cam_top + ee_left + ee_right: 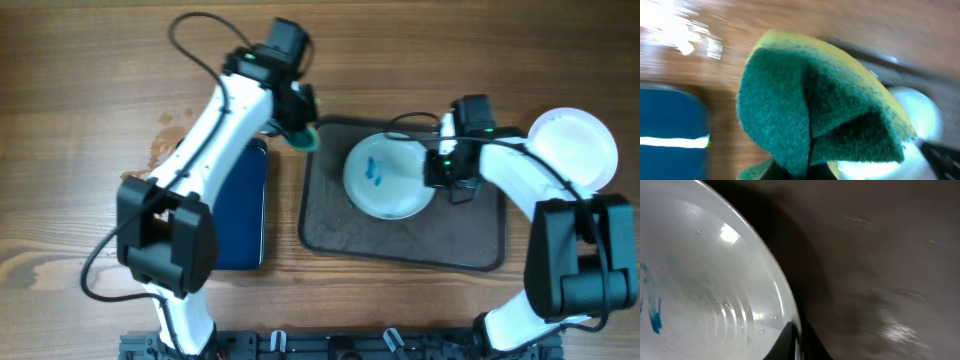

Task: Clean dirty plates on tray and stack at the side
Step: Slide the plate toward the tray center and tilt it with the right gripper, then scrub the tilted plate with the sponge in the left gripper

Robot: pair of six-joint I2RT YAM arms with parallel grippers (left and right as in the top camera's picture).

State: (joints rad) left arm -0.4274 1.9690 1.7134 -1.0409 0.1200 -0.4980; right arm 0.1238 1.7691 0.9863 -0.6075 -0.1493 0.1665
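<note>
A white plate (385,176) with blue smears sits on the dark grey-brown tray (330,225). My right gripper (440,168) is shut on this plate's right rim; the right wrist view shows the rim (785,305) between my fingers (799,345) and a blue smear at the left. My left gripper (297,125) is shut on a green and yellow sponge (303,135), held above the tray's top left corner. The sponge (815,100) fills the left wrist view, with the plate (920,115) behind it. More white plates (572,148) lie stacked on the table right of the tray.
A smaller dark-blue tray (240,200) lies on the wooden table left of the grey tray, partly under my left arm. It shows at the left of the left wrist view (670,130). A wet stain (165,140) marks the wood beyond it.
</note>
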